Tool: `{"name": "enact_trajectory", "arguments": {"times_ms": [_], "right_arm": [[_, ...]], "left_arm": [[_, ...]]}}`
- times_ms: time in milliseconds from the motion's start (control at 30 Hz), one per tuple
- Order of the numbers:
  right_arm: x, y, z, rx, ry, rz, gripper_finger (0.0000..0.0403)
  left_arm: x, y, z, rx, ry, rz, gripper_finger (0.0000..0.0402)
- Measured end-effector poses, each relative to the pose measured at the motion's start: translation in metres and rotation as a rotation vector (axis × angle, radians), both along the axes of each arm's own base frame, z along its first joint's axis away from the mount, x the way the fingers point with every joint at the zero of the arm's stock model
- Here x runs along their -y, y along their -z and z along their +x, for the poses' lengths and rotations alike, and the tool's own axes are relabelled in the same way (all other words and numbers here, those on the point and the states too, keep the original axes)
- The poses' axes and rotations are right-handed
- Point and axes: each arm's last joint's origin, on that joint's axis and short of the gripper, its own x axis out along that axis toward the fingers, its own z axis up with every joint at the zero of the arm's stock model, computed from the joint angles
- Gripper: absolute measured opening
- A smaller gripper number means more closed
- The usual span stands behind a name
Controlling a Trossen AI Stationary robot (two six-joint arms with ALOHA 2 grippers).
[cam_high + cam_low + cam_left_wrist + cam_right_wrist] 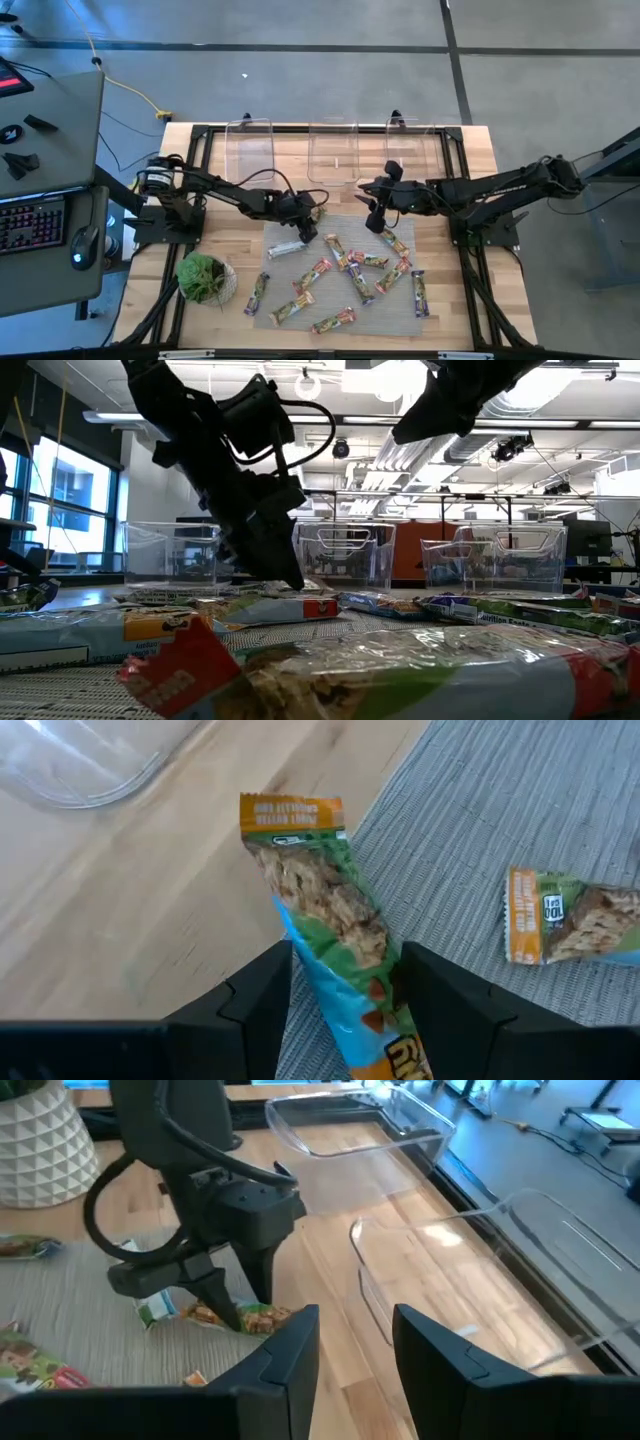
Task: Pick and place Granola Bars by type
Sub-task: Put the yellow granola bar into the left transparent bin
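The left hand (340, 995) is part open around a green-wrapped granola bar (325, 910) at the far left edge of the grey mat (520, 810), so this looks like the pick step. Next it needs lifting to 1 of the 3 clear bins (250, 150) on the far tabletop (470, 160). The right hand (355, 1345) hovers released near the middle bin. The other granola bars (350, 270) lie scattered on the mat; the target bar's label is cut off.

Overhead view looks straight down; low view skims the mat (345, 285); wrist views sit close
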Motion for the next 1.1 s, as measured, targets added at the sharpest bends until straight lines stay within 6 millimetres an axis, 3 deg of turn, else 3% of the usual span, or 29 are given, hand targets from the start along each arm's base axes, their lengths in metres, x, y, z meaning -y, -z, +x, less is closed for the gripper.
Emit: {"name": "enact_trajectory", "arguments": {"times_ms": [367, 700, 1100], "right_arm": [[-0.006, 0.01, -0.008, -0.066, 0.097, 0.102, 0.0114], [-0.02, 0.012, -0.013, -0.055, 0.146, 0.08, 0.0114], [-0.027, 0.011, -0.014, -0.047, 0.143, 0.06, 0.0114]], "left_arm": [[0.001, 0.002, 0.001, 0.001, 0.047, -0.011, 0.0182], [0.004, 0.001, 0.004, 0.038, 0.11, -0.079, 0.0178], [0.004, -0.001, 0.005, 0.058, 0.107, -0.08, 0.0052]]}}
